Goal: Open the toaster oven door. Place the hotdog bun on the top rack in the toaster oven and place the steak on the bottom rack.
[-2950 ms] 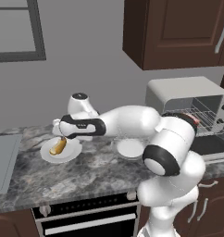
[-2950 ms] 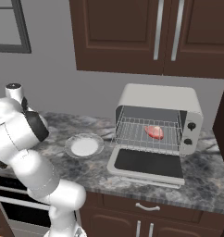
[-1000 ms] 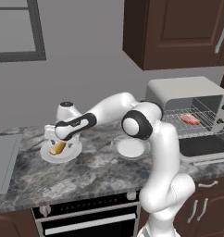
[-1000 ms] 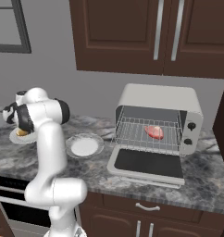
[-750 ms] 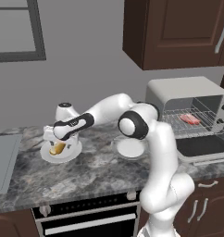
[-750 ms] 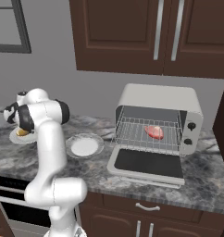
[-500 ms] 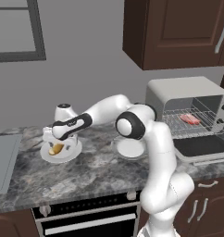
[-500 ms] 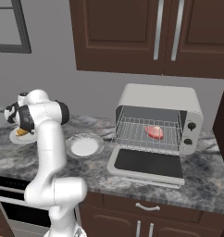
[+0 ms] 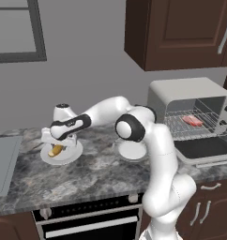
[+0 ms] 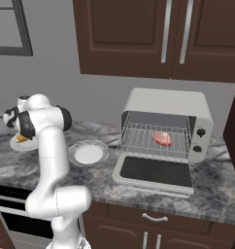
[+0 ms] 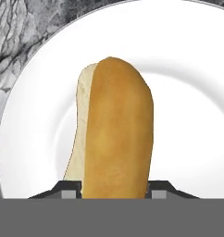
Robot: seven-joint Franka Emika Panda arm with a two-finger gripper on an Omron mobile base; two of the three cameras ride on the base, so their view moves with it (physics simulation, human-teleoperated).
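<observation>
The hotdog bun (image 11: 116, 134) lies on a white plate (image 11: 188, 106) at the counter's left, also seen as a small yellow bun (image 9: 55, 151). My gripper (image 11: 115, 187) is down over the plate (image 9: 71, 156), its fingertips (image 11: 71, 189) pressed against the bun's two long sides. The light grey toaster oven (image 9: 185, 91) (image 10: 168, 104) stands at the right. Its door (image 10: 156, 173) (image 9: 204, 149) lies folded down flat. The pink steak (image 10: 162, 138) (image 9: 192, 121) rests on a wire rack (image 10: 139, 141) low in the cavity; I cannot tell which rack it is.
A second, bare white plate (image 9: 132, 151) (image 10: 89, 153) sits mid-counter between the bun's plate and the toaster oven. A sink (image 9: 3, 164) borders the far left. A black built-in oven (image 9: 87, 220) is below the counter, and dark cabinets (image 10: 139, 34) hang overhead.
The fingers have closed in from wide open onto the bun's sides. The hand has shifted slightly left over the plate; steak and oven door are unchanged.
</observation>
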